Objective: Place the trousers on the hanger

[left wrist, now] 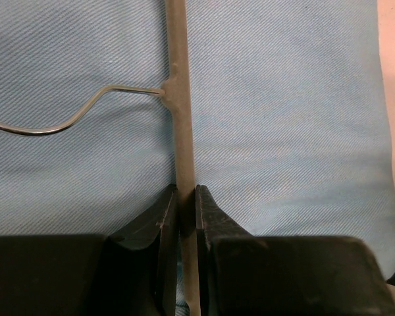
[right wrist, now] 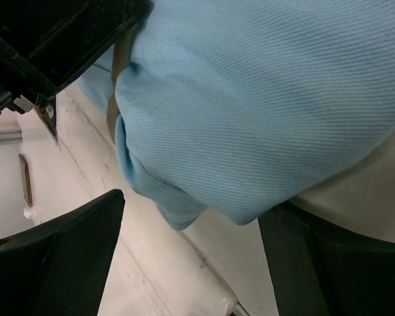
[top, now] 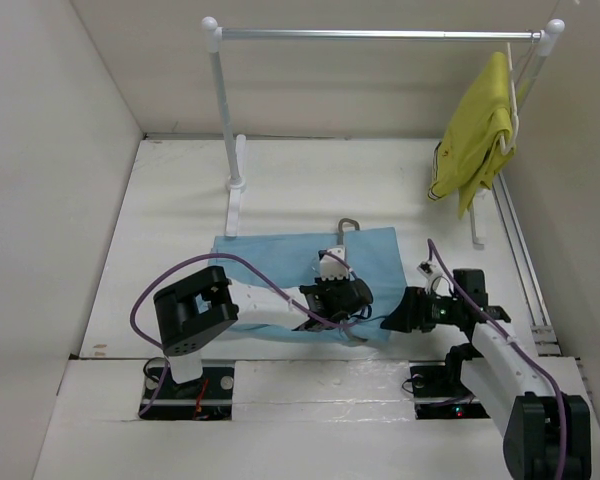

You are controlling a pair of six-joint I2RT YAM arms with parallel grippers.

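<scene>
Left end effector [left wrist: 186, 209] pinches hanger [left wrist: 182, 131] — atop trousers [left wrist: 289, 105] (right end effector [right wrist: 191, 260] agape).

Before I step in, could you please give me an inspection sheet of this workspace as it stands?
Surface: white table; the rack stands at its far side.
Job's things: trousers lie flat near the arms; hanger lies on top of them, its hook towards the rack.
Clutter: yellow garment on a whitish hanger at the right end of the rack's rail.
Grippers: left gripper shut on the hanger's bar; right gripper open, a fold of the trousers between its fingers.
Cables: left arm's purple cable crosses the trousers; right arm's purple cable runs along that arm.
Surroundings: white walls on three sides.
</scene>
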